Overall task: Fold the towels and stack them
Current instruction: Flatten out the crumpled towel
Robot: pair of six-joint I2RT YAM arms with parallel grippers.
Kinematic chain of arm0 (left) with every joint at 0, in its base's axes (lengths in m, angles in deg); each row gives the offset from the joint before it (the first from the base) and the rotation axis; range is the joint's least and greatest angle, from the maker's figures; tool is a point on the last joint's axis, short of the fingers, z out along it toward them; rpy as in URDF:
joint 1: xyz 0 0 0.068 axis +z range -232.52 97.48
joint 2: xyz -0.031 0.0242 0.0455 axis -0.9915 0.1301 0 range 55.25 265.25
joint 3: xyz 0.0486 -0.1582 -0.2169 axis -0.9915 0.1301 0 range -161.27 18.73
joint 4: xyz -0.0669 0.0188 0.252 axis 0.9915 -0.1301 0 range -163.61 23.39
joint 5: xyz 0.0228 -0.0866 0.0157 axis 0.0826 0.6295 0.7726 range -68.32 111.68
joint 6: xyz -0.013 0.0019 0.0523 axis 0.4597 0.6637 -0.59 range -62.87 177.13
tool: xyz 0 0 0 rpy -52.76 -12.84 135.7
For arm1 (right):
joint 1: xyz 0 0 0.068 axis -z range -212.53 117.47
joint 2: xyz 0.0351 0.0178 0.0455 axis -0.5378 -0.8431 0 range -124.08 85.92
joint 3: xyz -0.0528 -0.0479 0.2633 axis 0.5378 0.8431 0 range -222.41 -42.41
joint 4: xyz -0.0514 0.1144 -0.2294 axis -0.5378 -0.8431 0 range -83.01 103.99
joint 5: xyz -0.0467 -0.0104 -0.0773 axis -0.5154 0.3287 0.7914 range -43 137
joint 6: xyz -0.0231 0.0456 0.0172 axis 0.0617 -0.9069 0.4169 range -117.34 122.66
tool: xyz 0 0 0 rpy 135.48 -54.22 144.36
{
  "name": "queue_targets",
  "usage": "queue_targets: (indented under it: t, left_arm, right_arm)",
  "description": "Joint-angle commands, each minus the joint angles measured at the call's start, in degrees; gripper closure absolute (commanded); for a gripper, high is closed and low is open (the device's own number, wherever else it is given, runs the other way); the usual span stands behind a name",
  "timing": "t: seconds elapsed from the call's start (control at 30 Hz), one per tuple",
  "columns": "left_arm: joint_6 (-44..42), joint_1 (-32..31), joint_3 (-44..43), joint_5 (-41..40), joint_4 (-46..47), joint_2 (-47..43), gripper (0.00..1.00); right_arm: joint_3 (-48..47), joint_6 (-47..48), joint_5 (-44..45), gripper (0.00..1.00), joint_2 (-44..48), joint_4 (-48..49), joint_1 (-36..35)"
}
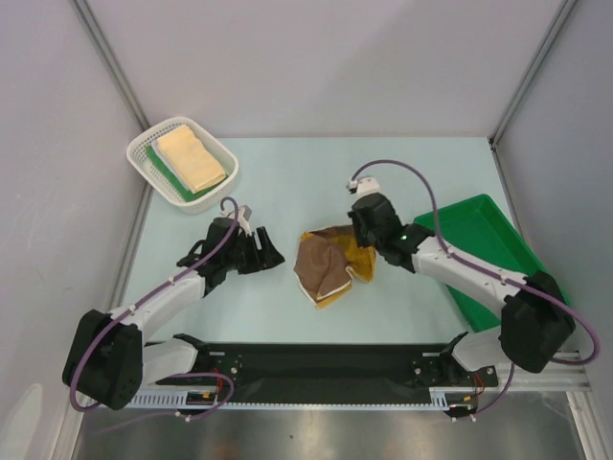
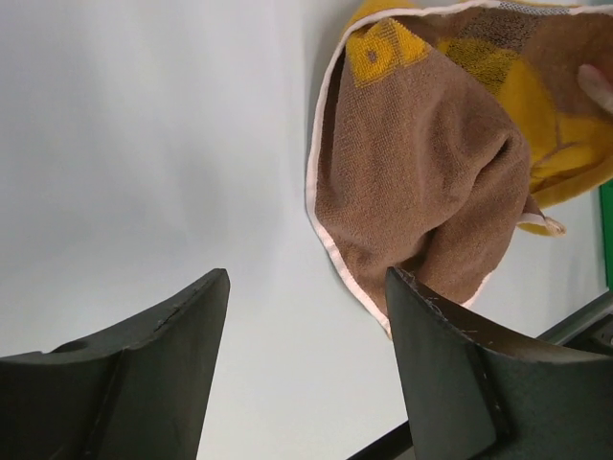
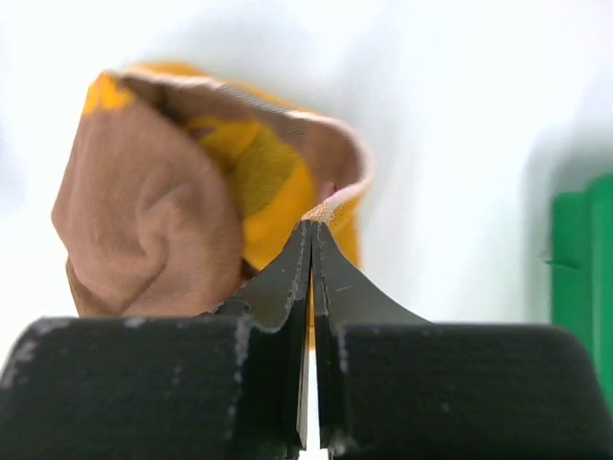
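Observation:
A tan-brown towel (image 1: 324, 268) with a yellow underside and a pale hem lies crumpled at the table's middle. My right gripper (image 1: 361, 251) is at its right side, and in the right wrist view its jaws (image 3: 313, 226) are shut on the towel's hemmed edge, with the bunched brown towel (image 3: 153, 211) to the left. My left gripper (image 1: 269, 255) hovers left of the towel, open with nothing between its fingers (image 2: 306, 273). In that view the brown towel (image 2: 421, 163) is just beyond the right finger. A folded cream towel (image 1: 192, 158) rests on a green towel (image 1: 170, 177) in the basket.
A white mesh basket (image 1: 144, 146) stands at the back left corner. A rigid green tray (image 1: 479, 240) lies along the right side, partly under the right arm. Grey walls close in the table on three sides.

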Motion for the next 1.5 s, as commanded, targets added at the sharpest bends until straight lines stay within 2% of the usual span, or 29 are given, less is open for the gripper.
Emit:
queue_targets:
  t: [0.0,0.13,0.3,0.5,0.53,0.63,0.77,0.9,0.97,1.1,1.2,1.3,1.47]
  left_arm:
    - [-1.3,-0.6,-2.2,-1.0,0.7,0.7,0.28]
    - [-1.3,-2.0,-2.4,1.6,4.1,1.9,0.30]
    - [-7.7,-11.5,-6.9,1.1,4.2,4.2,0.32]
    - [-19.2,-26.6,-11.2,-10.5,4.3,6.6,0.38]
    - [-20.9,-30.7,-12.0,-15.2,3.6,8.7,0.38]
    - [-24.6,-35.9,-15.7,-21.9,0.1,15.0,0.37]
    - [-23.3,-37.3,-18.3,-22.4,-0.5,19.3,0.39]
    - [-23.6,-38.7,-21.4,-23.7,0.6,19.5,0.34]
    - [-26.9,-39.7,-22.6,-24.7,2.1,19.4,0.33]
    - [-43.0,-39.9,-23.6,-21.7,6.1,19.5,0.33]
    - [-49.4,-39.9,-28.2,-18.5,2.5,21.5,0.33]
    - [-53.4,-40.0,-34.2,-16.6,-5.1,26.2,0.32]
    - [-58.5,-40.6,-40.6,-14.8,-8.7,32.0,0.33]
  right_arm:
    - [1.9,-2.8,-7.1,1.00,4.3,1.4,5.0]
    - [1.6,-3.0,-11.9,1.00,5.6,0.5,10.1]
    - [1.8,-4.3,-14.9,1.00,6.1,-0.2,13.0]
    - [2.4,-8.5,-19.2,1.00,6.1,-0.2,16.4]
    - [2.5,-9.0,-21.7,1.00,6.2,0.0,17.6]
    - [3.5,-10.9,-23.4,1.00,6.2,0.9,19.4]
    - [4.8,-14.0,-26.9,1.00,5.8,0.1,24.9]
    - [6.1,-14.0,-28.8,1.00,6.4,0.5,26.0]
    - [6.8,-14.3,-29.4,1.00,6.9,0.8,26.2]
    - [7.6,-14.9,-30.4,1.00,7.3,1.9,26.6]
    - [7.6,-15.3,-31.4,1.00,6.8,2.2,27.1]
    - [7.6,-15.6,-32.7,1.00,6.4,3.0,27.8]
    - [7.2,-16.0,-34.2,1.00,5.1,3.7,29.1]
